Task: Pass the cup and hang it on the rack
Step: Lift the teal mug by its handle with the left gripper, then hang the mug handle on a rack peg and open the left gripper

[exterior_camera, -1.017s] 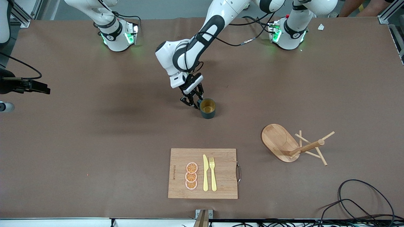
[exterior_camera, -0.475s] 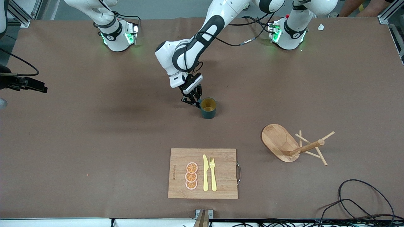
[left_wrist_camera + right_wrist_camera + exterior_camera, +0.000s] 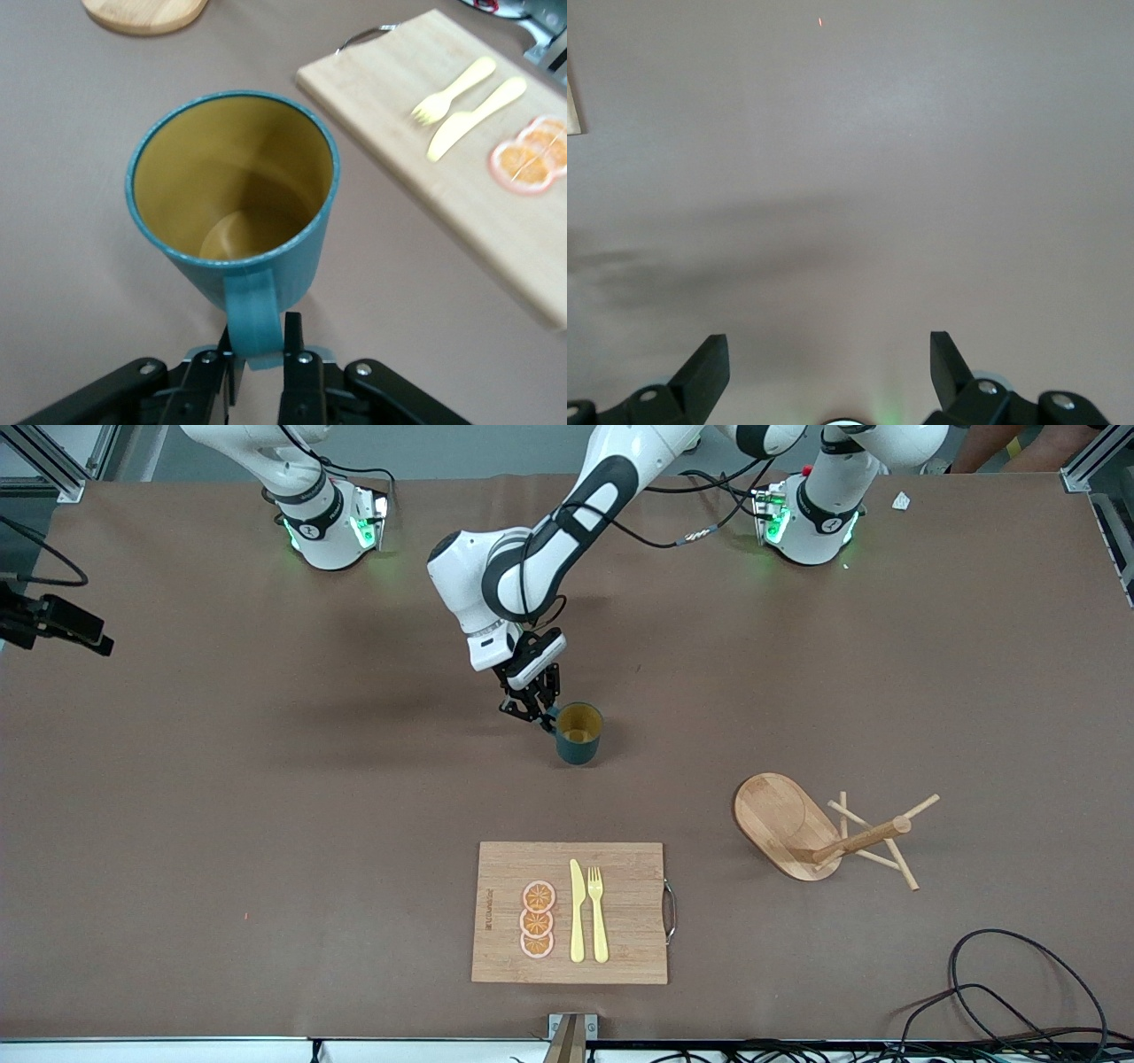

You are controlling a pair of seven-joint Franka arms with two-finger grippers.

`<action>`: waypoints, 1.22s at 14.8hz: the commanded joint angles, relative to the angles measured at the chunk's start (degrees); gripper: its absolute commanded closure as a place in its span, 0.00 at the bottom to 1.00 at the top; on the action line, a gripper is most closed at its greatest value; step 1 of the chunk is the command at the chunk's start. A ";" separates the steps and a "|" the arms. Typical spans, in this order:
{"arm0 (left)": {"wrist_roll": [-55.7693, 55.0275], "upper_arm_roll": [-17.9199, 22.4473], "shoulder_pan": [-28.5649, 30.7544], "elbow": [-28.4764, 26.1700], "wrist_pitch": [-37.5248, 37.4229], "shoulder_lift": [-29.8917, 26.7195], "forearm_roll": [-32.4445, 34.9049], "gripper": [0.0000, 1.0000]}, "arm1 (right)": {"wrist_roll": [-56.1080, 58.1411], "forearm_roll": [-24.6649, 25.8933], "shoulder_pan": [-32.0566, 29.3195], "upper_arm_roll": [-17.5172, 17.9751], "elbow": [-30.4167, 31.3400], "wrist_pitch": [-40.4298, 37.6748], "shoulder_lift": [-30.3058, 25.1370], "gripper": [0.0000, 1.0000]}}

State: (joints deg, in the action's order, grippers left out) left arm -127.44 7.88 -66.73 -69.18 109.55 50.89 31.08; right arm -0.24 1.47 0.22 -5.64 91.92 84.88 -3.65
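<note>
The cup (image 3: 580, 735), dark teal with a mustard-yellow inside, is mid-table. My left gripper (image 3: 542, 722) is shut on its side handle; the left wrist view shows the fingers (image 3: 297, 341) clamped on the handle (image 3: 252, 310) with the cup (image 3: 235, 186) tilted and its mouth open. The rack (image 3: 784, 819), a light wooden mug tree with an oval base, is nearer the front camera, toward the left arm's end; its post (image 3: 864, 838) and pegs point toward that end. My right gripper (image 3: 97, 642) waits open and empty at the right arm's end, its jaws (image 3: 828, 354) over bare table.
A bamboo cutting board (image 3: 620, 868) near the front edge carries a yellow knife and fork (image 3: 587, 921) and orange slices (image 3: 537, 919); it also shows in the left wrist view (image 3: 372, 80). Black cables (image 3: 1019, 992) lie at the front corner toward the left arm's end.
My left gripper closed on the cup's handle and the cup shifted slightly toward the right arm's end. The right gripper drew back toward the robots' side.
</note>
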 commanded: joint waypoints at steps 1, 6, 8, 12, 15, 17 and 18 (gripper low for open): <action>8.15 -0.32 5.19 -1.31 -0.57 -7.36 -6.27 0.99 | -1.07 0.55 0.04 0.19 2.04 1.16 -3.64 0.00; 26.51 -0.15 15.47 -1.74 -0.39 -17.65 -24.98 0.99 | -1.25 0.02 -0.14 -2.00 -0.15 -3.57 -3.65 0.00; 31.80 -0.23 19.87 -1.66 -0.39 -19.59 -31.05 0.99 | -1.33 -0.07 0.12 -1.83 -1.39 -4.81 -3.56 0.00; 43.65 -0.32 28.74 -1.66 -0.39 -21.79 -45.18 0.99 | -1.51 -0.07 0.56 -1.65 -3.77 -7.00 -3.03 0.00; 51.39 -0.32 35.42 -1.74 -0.56 -22.50 -57.05 0.99 | -2.74 -1.20 1.79 -1.74 -3.77 -7.27 -3.12 0.00; 56.05 -0.23 39.64 -1.83 -1.00 -23.11 -64.44 0.99 | -3.27 -2.08 1.71 -1.74 -3.59 -7.19 -3.12 0.00; 57.82 -0.32 41.40 -1.92 -1.35 -23.12 -67.09 0.99 | -3.01 -2.09 1.62 -1.83 -3.59 -7.01 -3.12 0.00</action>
State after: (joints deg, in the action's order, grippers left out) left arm -72.81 8.14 -28.15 -69.41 109.05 29.76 -31.01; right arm -2.17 0.27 1.66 -7.21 88.32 78.14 -6.43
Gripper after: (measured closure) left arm 0.789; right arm 0.000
